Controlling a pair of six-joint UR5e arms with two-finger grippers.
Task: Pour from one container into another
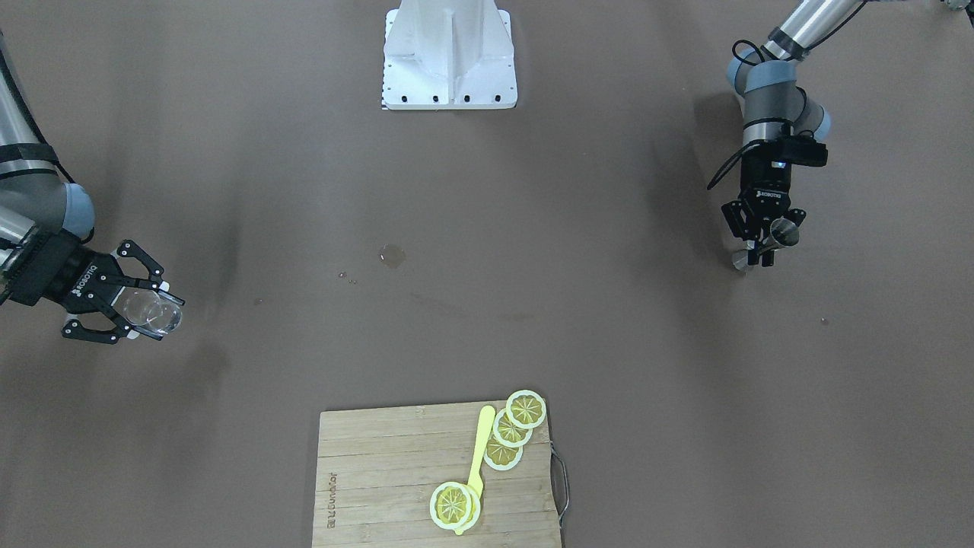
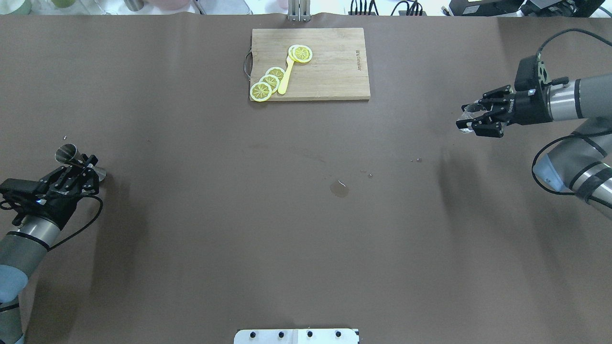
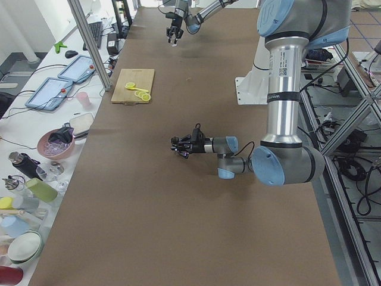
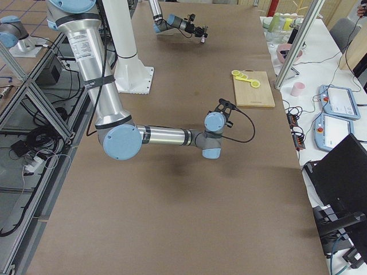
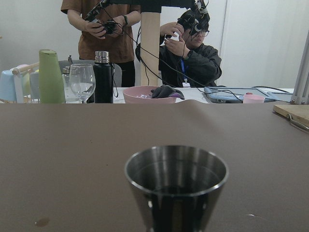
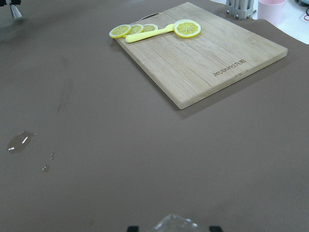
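My left gripper [image 2: 85, 167] is shut on a steel double-cone jigger [image 2: 67, 154] near the table's left end. The front view shows the same jigger [image 1: 785, 230] between the fingers of that gripper [image 1: 763, 251]. In the left wrist view the jigger's cup [image 5: 176, 186] stands upright and close. My right gripper [image 2: 475, 122] is shut on a clear glass [image 2: 466, 118] at the table's right end. The front view shows this glass [image 1: 163, 316] held in the right gripper [image 1: 148, 312]. Only its rim [image 6: 174, 224] shows in the right wrist view.
A wooden cutting board [image 2: 334, 71] sits at the far middle edge, with lemon slices [image 2: 267, 83] and a yellow utensil [image 2: 285, 76] on it. A small puddle [image 2: 339, 189] and a few drops [image 2: 366, 172] lie mid-table. The robot base [image 1: 449, 57] stands at the near edge.
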